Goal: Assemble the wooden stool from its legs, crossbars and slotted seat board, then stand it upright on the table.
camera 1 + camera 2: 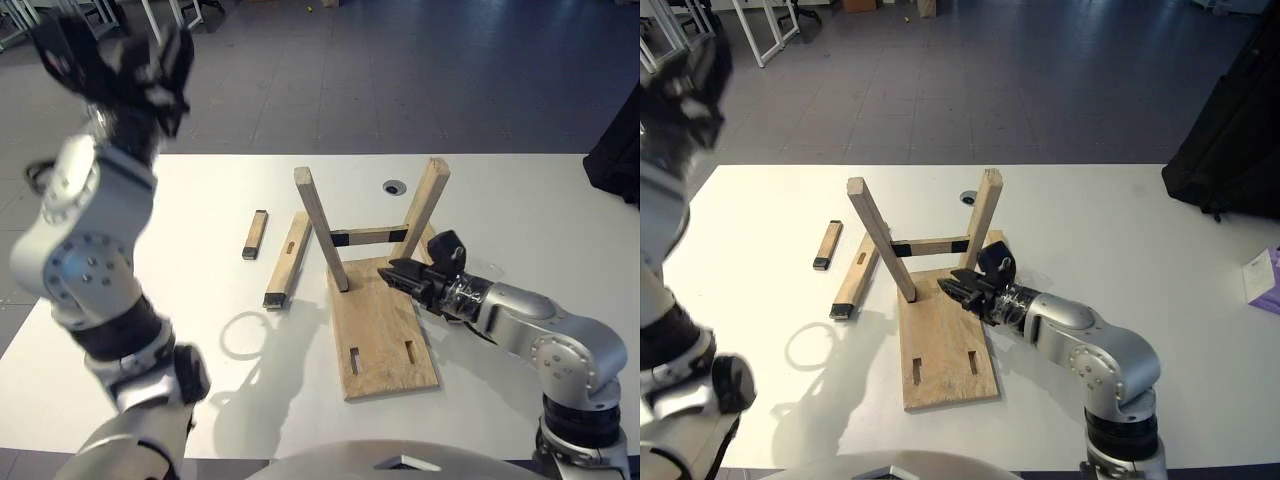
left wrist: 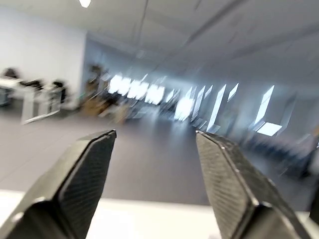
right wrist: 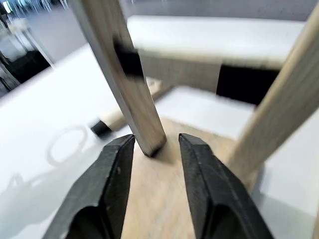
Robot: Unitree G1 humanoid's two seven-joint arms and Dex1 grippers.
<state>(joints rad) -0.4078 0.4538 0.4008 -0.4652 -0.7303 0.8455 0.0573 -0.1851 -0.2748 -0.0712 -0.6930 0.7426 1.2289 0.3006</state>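
Note:
The slotted seat board (image 1: 385,335) lies flat on the white table (image 1: 520,210). Two legs (image 1: 320,228) (image 1: 420,208) stand in its far end, leaning apart, joined by a crossbar (image 1: 372,237) with black ends. A third leg (image 1: 288,258) and a short crossbar (image 1: 256,233) lie loose to the left. My right gripper (image 3: 156,140) is open, low over the board, with the foot of the left standing leg (image 3: 144,134) just beyond its fingertips and nothing held. My left gripper (image 2: 155,135) is open and raised high above the table's left side (image 1: 150,55).
A round cable hole (image 1: 394,186) sits in the table behind the stool. A faint ring-shaped shadow lies on the table left of the board. A black bag (image 1: 1230,120) stands off the right edge, and a white and purple box lies at the far right.

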